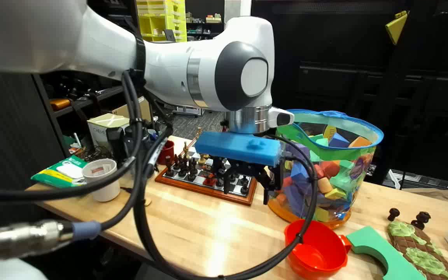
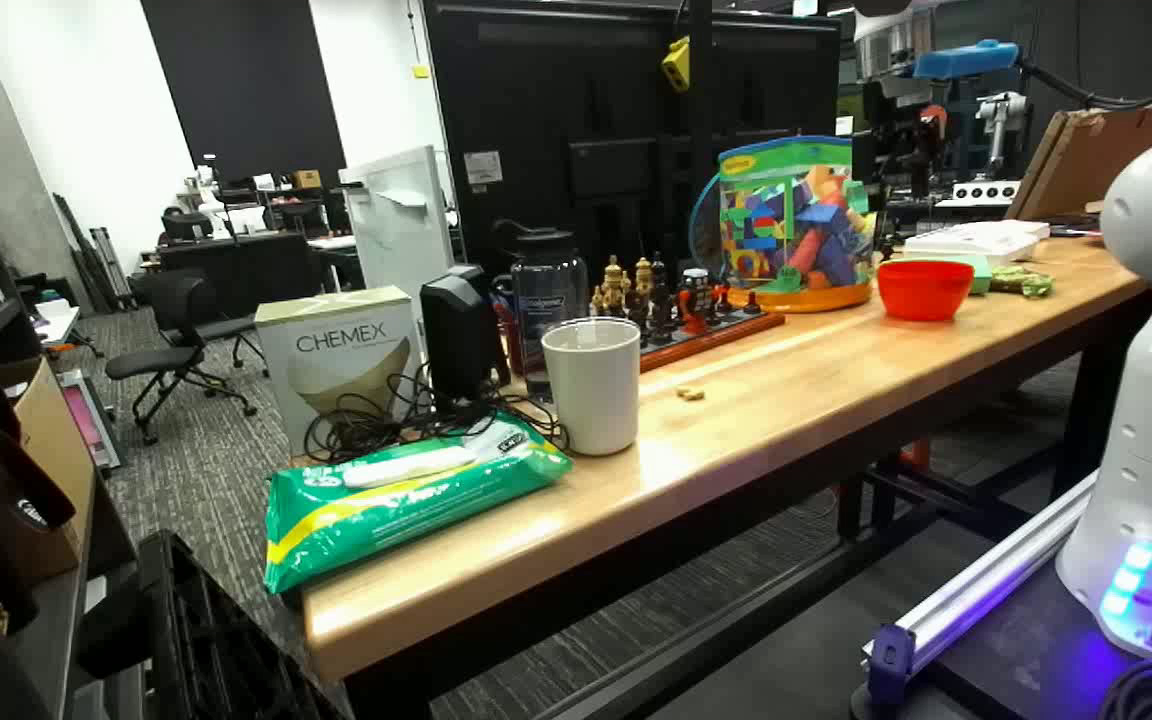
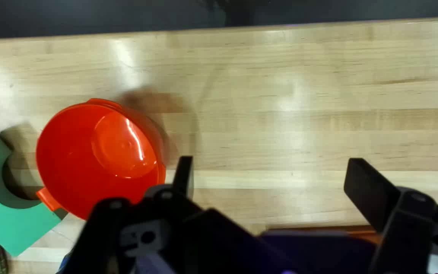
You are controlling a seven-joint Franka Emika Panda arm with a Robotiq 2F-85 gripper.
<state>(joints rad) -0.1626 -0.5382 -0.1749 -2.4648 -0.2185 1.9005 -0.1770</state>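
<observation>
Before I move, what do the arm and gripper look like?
The arm is glossy white and rounded, with silvery bands and a dark grey joint cap. Black cables loop from it; its base shows bright lights. The gripper is black, with blocky fingers, below a blue cover.

"CHEMEX" on a cardboard box [image 2: 341, 355]

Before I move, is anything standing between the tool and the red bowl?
Nothing visible is. In the wrist view, the open tool partly hides the red bowl, with no other object between. The block bag stands near the bowl, apparently off that line; the black cable overlaps the bowl only in an exterior view.
</observation>
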